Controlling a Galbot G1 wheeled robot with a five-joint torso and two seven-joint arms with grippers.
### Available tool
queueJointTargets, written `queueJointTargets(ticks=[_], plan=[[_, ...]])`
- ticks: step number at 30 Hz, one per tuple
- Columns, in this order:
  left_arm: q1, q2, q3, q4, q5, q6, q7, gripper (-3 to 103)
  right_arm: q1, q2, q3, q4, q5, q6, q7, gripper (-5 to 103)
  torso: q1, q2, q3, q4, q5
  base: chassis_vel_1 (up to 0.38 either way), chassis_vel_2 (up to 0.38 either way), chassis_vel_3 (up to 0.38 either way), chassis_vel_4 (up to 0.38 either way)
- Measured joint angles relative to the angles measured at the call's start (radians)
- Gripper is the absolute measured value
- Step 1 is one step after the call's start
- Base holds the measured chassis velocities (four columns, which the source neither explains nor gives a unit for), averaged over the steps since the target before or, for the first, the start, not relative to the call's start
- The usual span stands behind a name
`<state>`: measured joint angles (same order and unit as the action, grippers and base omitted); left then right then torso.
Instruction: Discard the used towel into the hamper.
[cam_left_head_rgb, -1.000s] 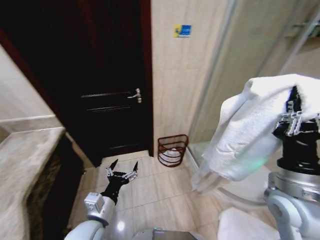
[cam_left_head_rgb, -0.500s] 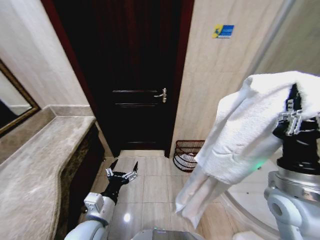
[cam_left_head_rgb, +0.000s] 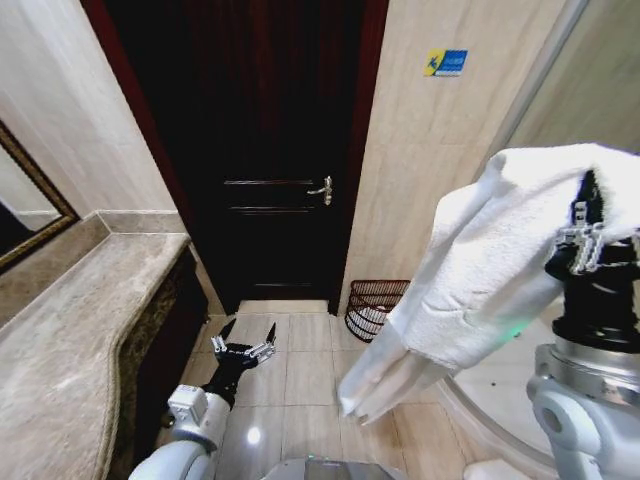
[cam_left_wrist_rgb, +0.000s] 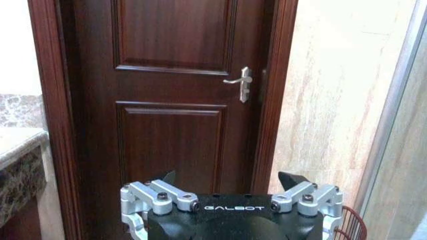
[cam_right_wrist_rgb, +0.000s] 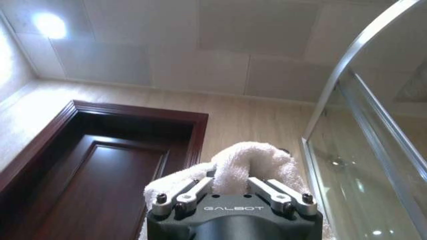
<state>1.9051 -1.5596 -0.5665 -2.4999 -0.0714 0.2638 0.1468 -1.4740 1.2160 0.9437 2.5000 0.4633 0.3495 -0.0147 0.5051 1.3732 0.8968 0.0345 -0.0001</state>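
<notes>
A white towel (cam_left_head_rgb: 490, 260) hangs in a long fold from my right gripper (cam_left_head_rgb: 590, 215), which is raised at the right and shut on the cloth's upper edge. From the right wrist, the towel (cam_right_wrist_rgb: 252, 159) bunches between the fingers of that gripper (cam_right_wrist_rgb: 230, 182). The hamper (cam_left_head_rgb: 375, 308), a small round red-brown wire basket, stands on the floor against the wall just right of the door, partly behind the towel's lower end. Its rim also shows as the hamper (cam_left_wrist_rgb: 350, 227) in the left wrist view. My left gripper (cam_left_head_rgb: 244, 335) is held low over the floor, open and empty, also seen from the wrist (cam_left_wrist_rgb: 230, 177).
A dark wooden door (cam_left_head_rgb: 270, 150) with a lever handle is shut straight ahead. A marble counter (cam_left_head_rgb: 70, 330) runs along the left under a framed mirror (cam_left_head_rgb: 20, 220). A curved glass shower wall (cam_left_head_rgb: 545, 80) stands on the right. Tiled floor (cam_left_head_rgb: 300, 370) lies between me and the hamper.
The head view has swung left, bringing the counter and door into the middle. The towel's hanging end has swayed a little. Both arms hold the same pose.
</notes>
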Motion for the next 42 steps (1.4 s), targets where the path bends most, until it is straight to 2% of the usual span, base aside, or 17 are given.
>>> queueJointTargets(ticks=[6, 23, 42], plan=[[0.000, 0.000, 0.000, 0.000, 0.000, 0.000, 0.000, 100, 0.016, -0.002, -0.001, 0.000, -0.009, -0.030, 0.016, 9, 0.000, 0.000, 0.000, 0.0001, 0.0000, 0.000, 0.000, 0.000, 0.000], [0.000, 0.000, 0.000, 0.000, 0.000, 0.000, 0.000, 100, 0.038, -0.021, -0.002, 0.000, 0.000, -0.052, 0.023, 9, 0.000, 0.000, 0.000, 0.0002, 0.0000, 0.000, 0.000, 0.000, 0.000], [0.000, 0.000, 0.000, 0.000, 0.000, 0.000, 0.000, 100, 0.037, -0.016, -0.009, 0.000, 0.007, -0.039, 0.018, 9, 0.001, 0.000, 0.000, 0.0004, 0.0000, -0.016, 0.025, 0.025, -0.024]])
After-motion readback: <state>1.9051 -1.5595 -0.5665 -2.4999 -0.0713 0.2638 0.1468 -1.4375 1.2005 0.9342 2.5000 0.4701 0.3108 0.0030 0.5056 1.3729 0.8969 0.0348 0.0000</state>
